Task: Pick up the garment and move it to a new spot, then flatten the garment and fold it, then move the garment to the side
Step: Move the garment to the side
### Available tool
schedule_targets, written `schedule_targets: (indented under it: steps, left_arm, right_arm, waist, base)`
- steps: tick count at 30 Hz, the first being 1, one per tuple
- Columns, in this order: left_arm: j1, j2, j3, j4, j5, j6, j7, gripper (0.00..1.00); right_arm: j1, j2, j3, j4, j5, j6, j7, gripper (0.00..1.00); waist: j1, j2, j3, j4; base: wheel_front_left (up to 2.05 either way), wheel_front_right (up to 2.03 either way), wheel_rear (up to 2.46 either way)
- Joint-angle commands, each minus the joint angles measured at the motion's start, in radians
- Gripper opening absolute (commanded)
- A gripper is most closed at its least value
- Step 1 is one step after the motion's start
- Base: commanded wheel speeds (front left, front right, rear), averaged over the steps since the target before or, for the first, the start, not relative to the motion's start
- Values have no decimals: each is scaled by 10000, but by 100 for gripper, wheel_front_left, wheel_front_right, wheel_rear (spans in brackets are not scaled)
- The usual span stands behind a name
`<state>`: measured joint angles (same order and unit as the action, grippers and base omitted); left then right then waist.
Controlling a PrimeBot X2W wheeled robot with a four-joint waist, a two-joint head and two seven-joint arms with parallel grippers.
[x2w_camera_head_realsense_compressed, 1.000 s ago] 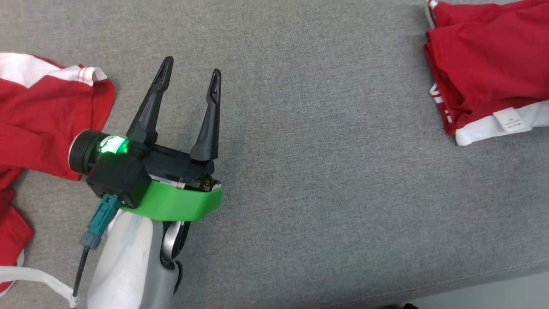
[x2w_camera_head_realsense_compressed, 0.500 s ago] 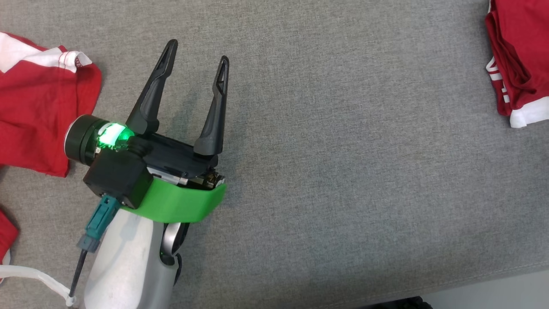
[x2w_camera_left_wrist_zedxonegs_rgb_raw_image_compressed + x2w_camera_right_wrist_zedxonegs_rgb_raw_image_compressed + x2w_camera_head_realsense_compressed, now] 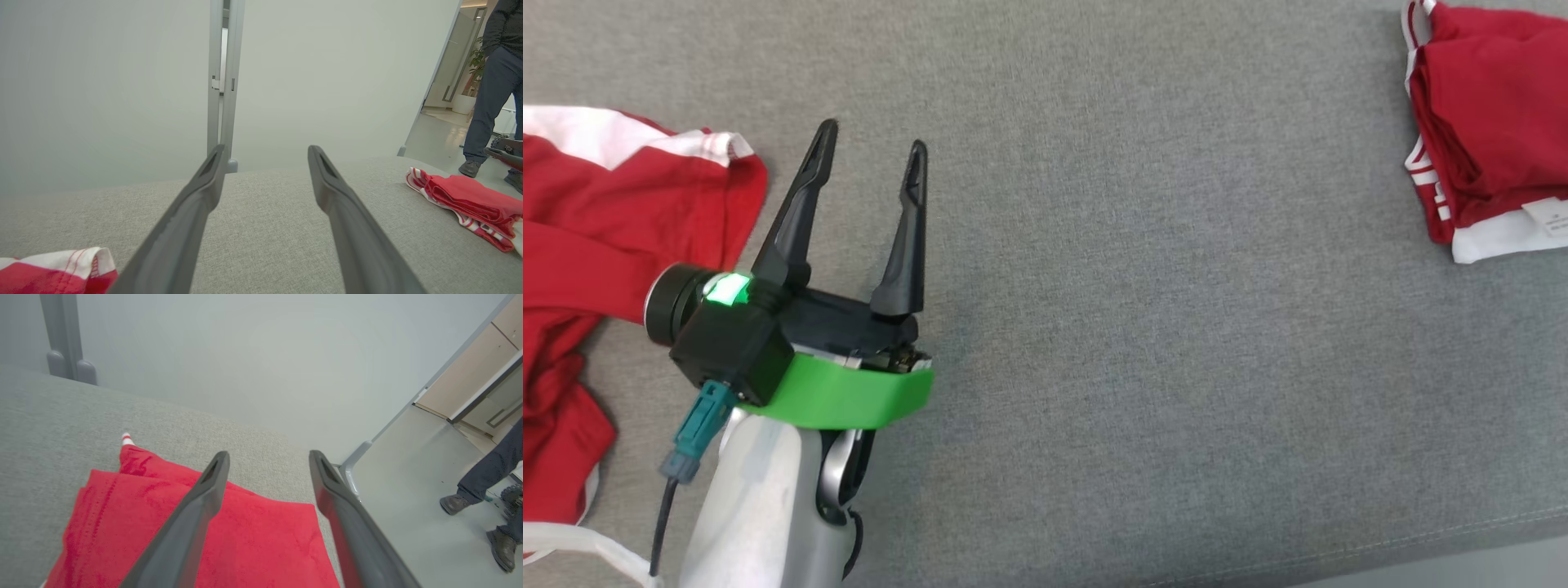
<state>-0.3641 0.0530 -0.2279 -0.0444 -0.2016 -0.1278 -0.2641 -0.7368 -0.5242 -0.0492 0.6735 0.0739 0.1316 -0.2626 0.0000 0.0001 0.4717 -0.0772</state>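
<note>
Even, soft light — faint shadows

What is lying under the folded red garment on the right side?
The folded red garment lies on the grey fabric surface. A white layer with a label peeks out beneath its red folds. Anything else below is covered by the cloth and cannot be seen.

Folded garment [image 3: 1490,122]: red with white trim, label exposed, lies flat at 2 o'clock. Crumpled garment [image 3: 605,237]: red and white, unfolded, lies at 9 o'clock, well apart.
</note>
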Motion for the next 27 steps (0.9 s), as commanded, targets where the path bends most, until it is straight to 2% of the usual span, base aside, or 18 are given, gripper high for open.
schedule_targets:
  steps: [1,6,16,21,27]
  left_arm:
    - [237,6,144,71,-99,-42,3,100]
    - [725,-15,744,258,-228,7,3,100]
    - [1536,-16,1282,591,-523,242,3,100]
    - [1956,-17,1232,812,-673,283,3,100]
    - [2443,-16,1094,1045,-666,236,3,100]
  right_arm:
    - [244,164,134,-233,157,-17,-29,100]
    - [757,704,894,-1233,714,-17,-29,100]
    - [2309,2400,1926,-3282,1654,-14,-29,100]
    - [3371,3152,1976,-4151,1303,-16,-29,100]
    - [4697,4115,1430,-5208,1026,-14,-29,100]
  waist:
    - [0,-1,-826,229]
    - [0,-1,-1534,452]
    - [0,-1,-2440,751]
    - [0,-1,-2744,781]
    - [0,-1,-2977,754]
  base:
    - [0,0,0]
    - [0,0,0]
    - [0,0,0]
    - [0,0,0]
    - [0,0,0]
